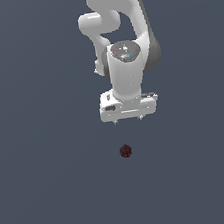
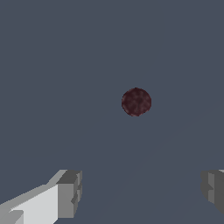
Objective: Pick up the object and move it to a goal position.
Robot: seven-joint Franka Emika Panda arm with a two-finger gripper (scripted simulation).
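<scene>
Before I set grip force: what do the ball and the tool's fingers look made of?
The ball: dark maroon, matte and faintly speckled, maybe rubber or foam; a render leaves it open. The tool has fingers with flat grey, dull pads on glossy white bodies, like painted metal or plastic.

Lighting: dim, even, flat; no clear source direction. Ground [image 1: 45, 194]: uniform slate grey, no cast shadows seen, no glare. Arm [image 1: 126, 76]: soft shading, pale on its upper curves, darker along the exterior view's right edge. Ball [image 2: 136, 102]: dark, mottled, no highlight. Rendering: coarse, slightly pixelated edges; no blur, no edge distortion.
</scene>
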